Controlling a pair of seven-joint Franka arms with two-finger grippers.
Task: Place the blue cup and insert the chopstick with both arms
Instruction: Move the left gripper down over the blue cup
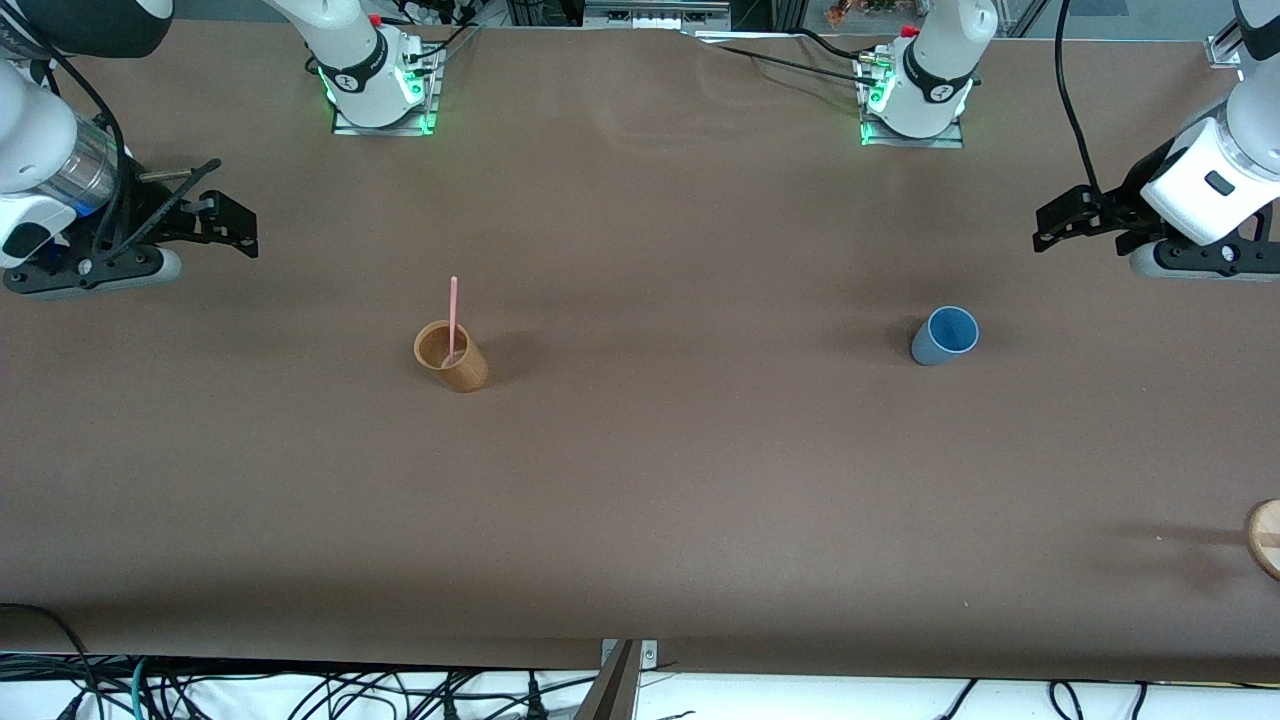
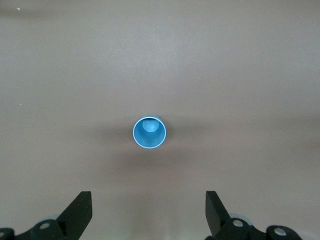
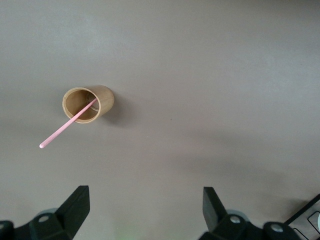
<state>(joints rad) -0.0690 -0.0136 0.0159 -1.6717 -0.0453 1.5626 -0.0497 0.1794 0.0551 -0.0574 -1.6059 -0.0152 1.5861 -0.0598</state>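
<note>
The blue cup [image 1: 945,336] stands upright on the brown table toward the left arm's end; in the left wrist view it [image 2: 149,133] shows from above, empty. The pink chopstick [image 1: 453,315] leans inside a tan cup [image 1: 450,356] toward the right arm's end; both show in the right wrist view, the chopstick [image 3: 67,131] sticking out of the tan cup [image 3: 87,104]. My left gripper [image 1: 1050,225] [image 2: 148,197] is open and empty, up in the air beside the blue cup. My right gripper [image 1: 235,210] [image 3: 145,192] is open and empty, up in the air away from the tan cup.
A round wooden object [image 1: 1268,535] shows partly at the table's edge at the left arm's end, nearer the front camera. The arm bases [image 1: 375,90] [image 1: 915,95] stand along the table's back edge. Cables hang below the front edge.
</note>
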